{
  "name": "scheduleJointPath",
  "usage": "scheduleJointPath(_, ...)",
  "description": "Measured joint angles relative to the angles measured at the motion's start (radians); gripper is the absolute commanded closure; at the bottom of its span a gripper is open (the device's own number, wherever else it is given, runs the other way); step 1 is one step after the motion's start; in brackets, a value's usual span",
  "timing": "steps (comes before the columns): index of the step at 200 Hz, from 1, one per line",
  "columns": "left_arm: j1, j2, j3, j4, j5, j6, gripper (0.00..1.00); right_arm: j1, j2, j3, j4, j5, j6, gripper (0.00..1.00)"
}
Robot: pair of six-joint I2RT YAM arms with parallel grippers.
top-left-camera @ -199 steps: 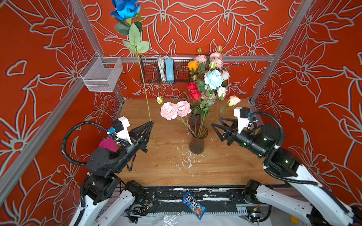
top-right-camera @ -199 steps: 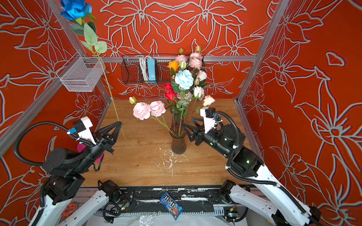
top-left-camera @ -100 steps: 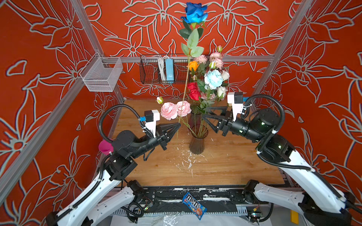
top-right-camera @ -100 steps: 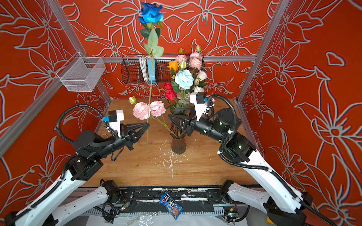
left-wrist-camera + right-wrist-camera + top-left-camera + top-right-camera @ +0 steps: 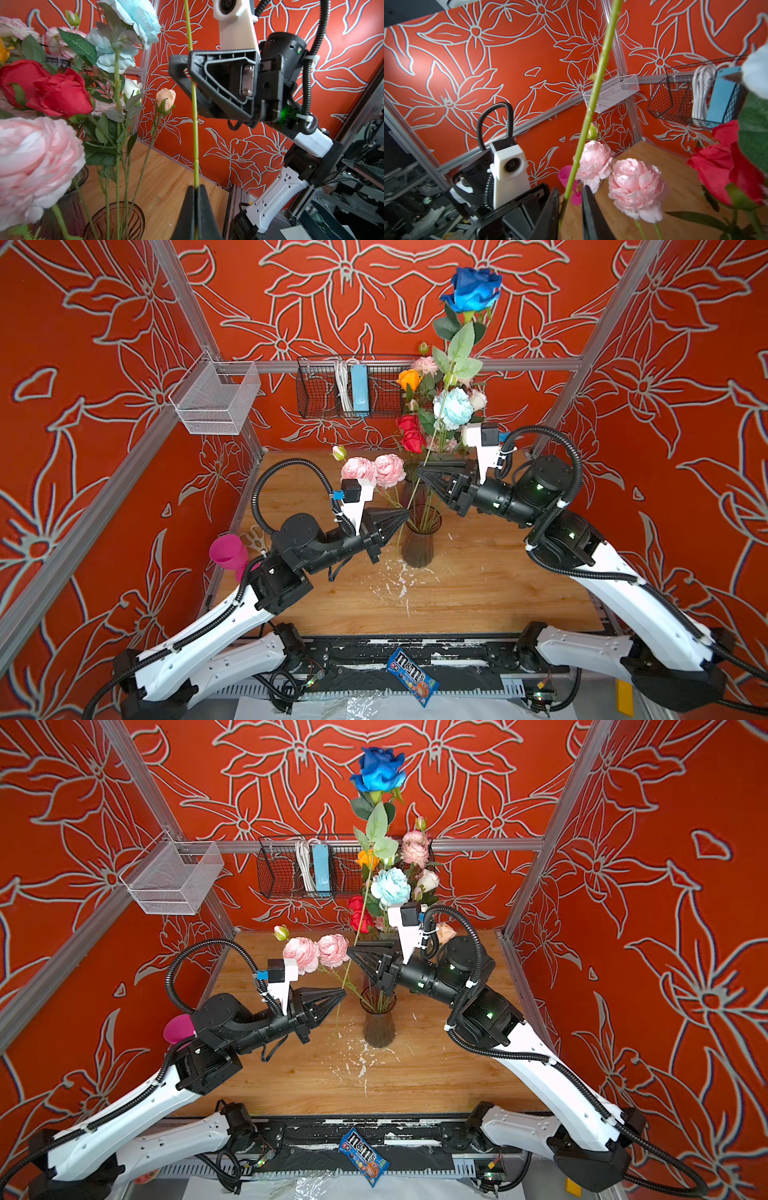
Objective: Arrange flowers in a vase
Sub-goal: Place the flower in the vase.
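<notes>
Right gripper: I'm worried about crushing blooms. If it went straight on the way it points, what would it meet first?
Past the blue rose's stem between its jaws, the right gripper would probably meet the pink peonies first; their distance is unclear.

A ribbed smoky glass vase was set near the middle of the wooden tabletop, with a bunch of artificial flowers in it. Left of the vase, the stem of a deep blue artificial rose was pinched in the left gripper. Higher up the stem, the right gripper was placed loosely around it.
</notes>
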Motion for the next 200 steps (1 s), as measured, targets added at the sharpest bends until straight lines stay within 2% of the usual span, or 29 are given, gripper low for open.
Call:
scheduleJointPath(57,-0.003,0.018,-0.001,0.000,-0.021,0.015,1.00,0.001,0.000,0.000,0.002,-0.010,0.003,0.99)
scheduleJointPath(62,-0.003,0.018,-0.001,0.000,-0.022,0.016,0.94,0.001,0.000,0.000,0.002,-0.010,0.003,0.99)
scheduleJointPath(67,-0.003,0.018,-0.001,0.000,-0.024,0.019,0.83,0.001,0.000,0.000,0.002,-0.010,0.003,1.00)
scheduleJointPath(87,-0.003,0.018,-0.003,0.000,-0.030,0.024,0.33,0.000,0.000,0.000,0.002,-0.009,0.002,1.00)
scheduleJointPath(92,-0.004,0.018,-0.005,0.000,-0.031,0.025,0.27,0.000,-0.001,0.000,0.002,-0.008,0.000,1.00)
scheduleJointPath(101,-0.004,0.017,-0.008,-0.004,-0.032,0.025,0.21,0.000,-0.003,0.000,0.001,-0.006,-0.005,1.00)
scheduleJointPath(131,-0.004,-0.027,-0.037,-0.056,-0.059,0.022,0.15,0.001,-0.045,-0.048,-0.014,0.037,-0.032,1.00)
scheduleJointPath(200,-0.004,-0.373,-0.245,-0.165,-0.262,-0.014,0.13,0.001,-0.190,-0.184,-0.013,0.266,-0.221,1.00)
